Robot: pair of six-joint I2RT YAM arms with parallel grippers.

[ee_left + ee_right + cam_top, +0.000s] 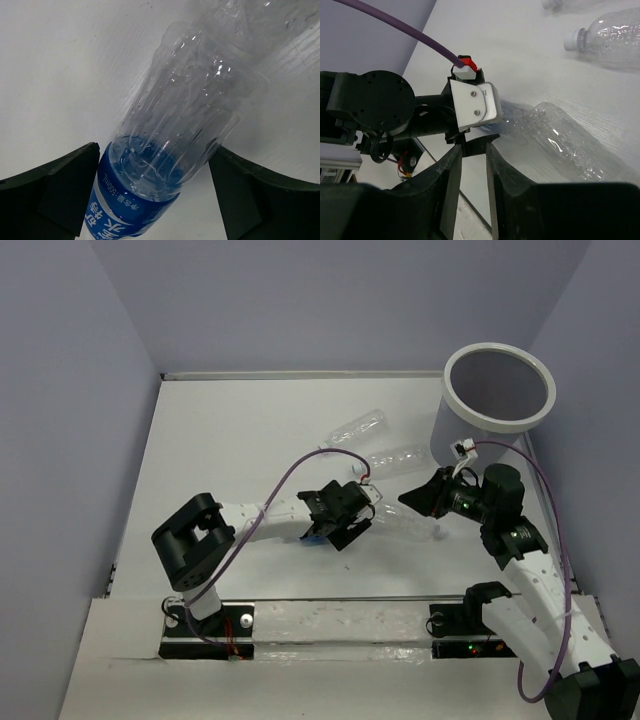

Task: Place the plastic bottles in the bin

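A blue-labelled plastic bottle (402, 523) lies on its side on the white table. My left gripper (350, 515) is open, its fingers either side of that bottle (175, 130) near the label end. The left gripper (156, 150) leaves a gap on the right side. My right gripper (412, 497) hovers just right of it, over a separate clear bottle (570, 145). The right gripper (473, 149) is open by a narrow gap with nothing between. Two clear bottles (356, 428) (400, 458) lie further back. The bin (497, 426) stands at the back right.
Grey walls close in the table on the left, back and right. The left arm's white camera mount (472, 102) and purple cable (395, 25) sit right in front of the right gripper. One clear bottle (615, 42) lies beyond.
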